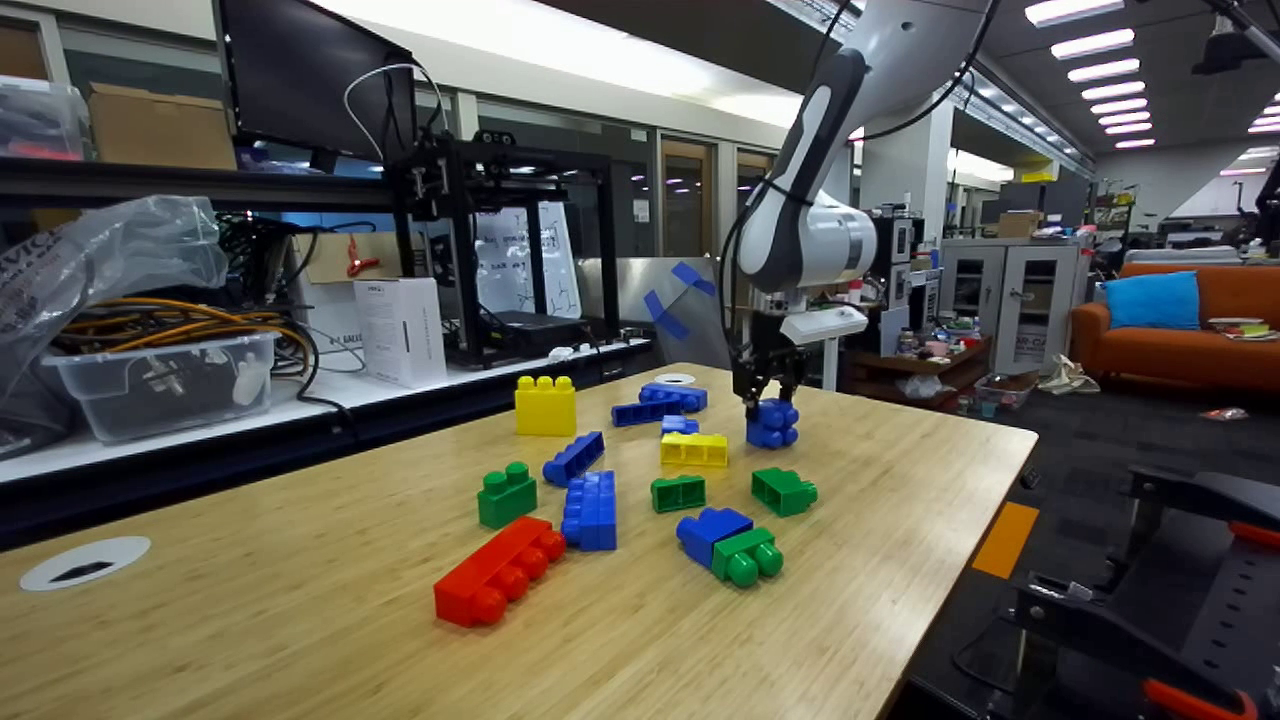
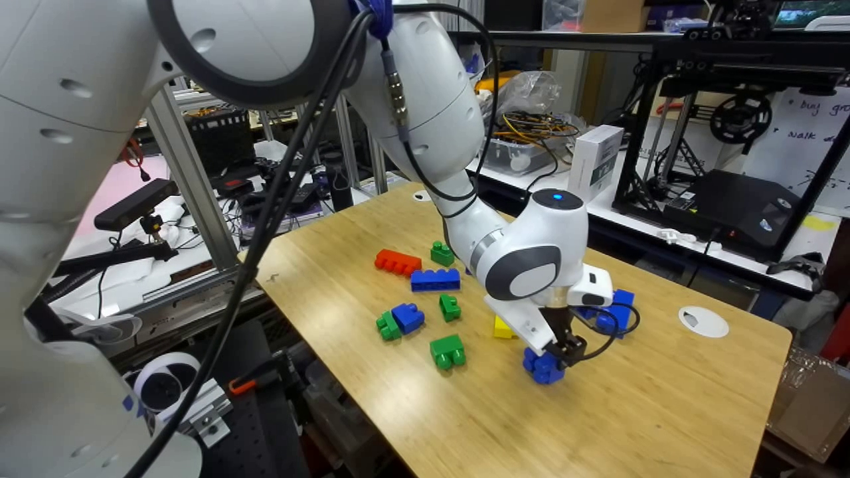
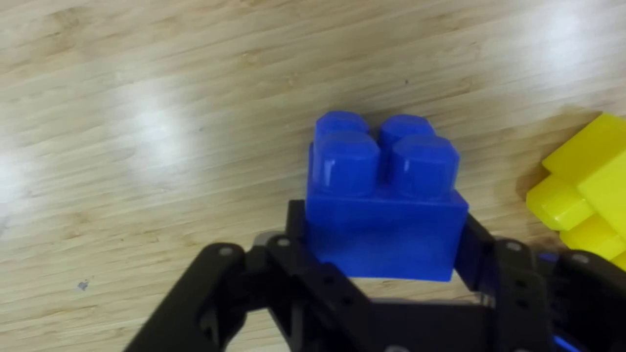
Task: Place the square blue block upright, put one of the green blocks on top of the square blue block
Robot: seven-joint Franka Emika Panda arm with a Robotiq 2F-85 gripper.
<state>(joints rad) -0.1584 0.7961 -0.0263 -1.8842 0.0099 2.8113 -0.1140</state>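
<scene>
Gripper (image 3: pixel 384 227): jaws partly spread, clasping blue block (image 1: pixel 772 425) by opposite flanks, presumably to turn it upright; it lies on its side on table (image 1: pixel 850 560). Loose green blocks (image 1: pixel 678 493): apart from it.

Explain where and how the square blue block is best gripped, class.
Probably by two opposite flat side walls, coming from above: the square blue block lies on its side, its studs pointing sideways, so those walls stand upright between the fingers, clear of the studs.

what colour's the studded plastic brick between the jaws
The studded brick is blue, clearest in the wrist view.
</scene>
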